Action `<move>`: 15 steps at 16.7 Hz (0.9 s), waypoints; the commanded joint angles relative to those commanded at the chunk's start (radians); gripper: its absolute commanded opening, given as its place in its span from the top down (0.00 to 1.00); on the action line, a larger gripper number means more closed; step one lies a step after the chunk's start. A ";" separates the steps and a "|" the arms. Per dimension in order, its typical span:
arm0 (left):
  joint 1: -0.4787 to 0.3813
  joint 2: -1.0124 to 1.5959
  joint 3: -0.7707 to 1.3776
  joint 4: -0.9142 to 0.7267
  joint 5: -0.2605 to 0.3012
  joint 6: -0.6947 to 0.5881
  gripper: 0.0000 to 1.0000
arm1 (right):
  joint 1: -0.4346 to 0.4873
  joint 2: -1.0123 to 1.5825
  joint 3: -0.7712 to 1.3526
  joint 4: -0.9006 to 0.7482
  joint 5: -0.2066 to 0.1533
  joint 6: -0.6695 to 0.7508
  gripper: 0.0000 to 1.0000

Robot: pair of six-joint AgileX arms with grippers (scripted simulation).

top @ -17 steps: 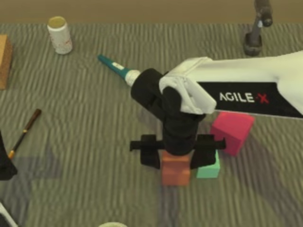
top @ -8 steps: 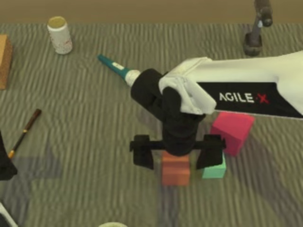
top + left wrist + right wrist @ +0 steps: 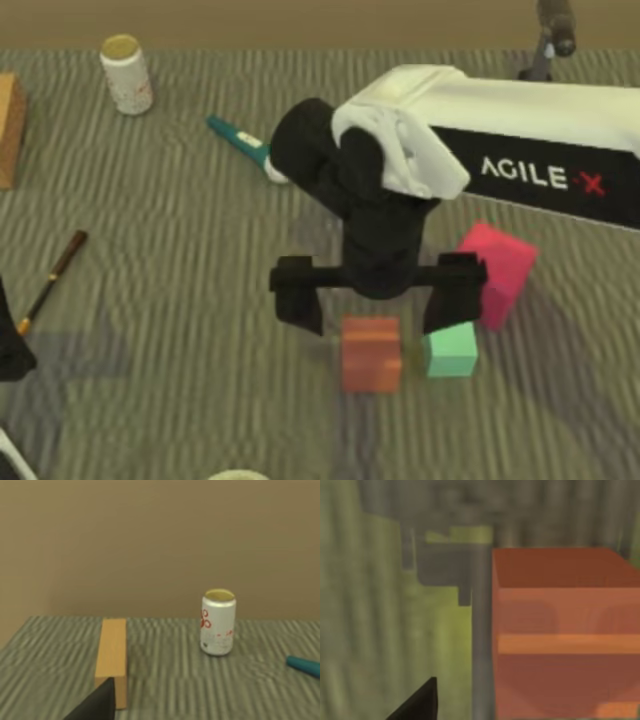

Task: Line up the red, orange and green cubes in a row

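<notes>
Release shows: right claw [image 3: 372, 300] has spread wide and lifted off orange cube [image 3: 371, 353], now beside green cube [image 3: 450, 350], red cube [image 3: 497, 272] still out of line.

Orange cube [image 3: 371, 352]: mid-sized, matte, flat on table, lower centre; fills lower right of right wrist view [image 3: 565, 635].
Green cube [image 3: 450, 350]: smallest, mint, flat, just right of orange, narrow gap between.
Red cube [image 3: 497, 268]: largest, crimson, turned corner-on, up and right of green, close beside it, partly hidden.
</notes>
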 joint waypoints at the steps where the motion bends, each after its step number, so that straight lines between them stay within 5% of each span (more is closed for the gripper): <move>1: 0.000 0.000 0.000 0.000 0.000 0.000 0.00 | 0.001 -0.012 0.018 -0.027 0.000 0.000 0.00; 9: 0.000 0.000 0.000 0.000 0.000 0.000 0.00 | -0.012 -0.018 0.035 -0.047 0.000 -0.035 0.00; 15: 0.000 0.000 0.000 0.000 0.000 0.000 0.00 | -0.097 -0.002 0.052 -0.057 -0.002 -0.361 0.00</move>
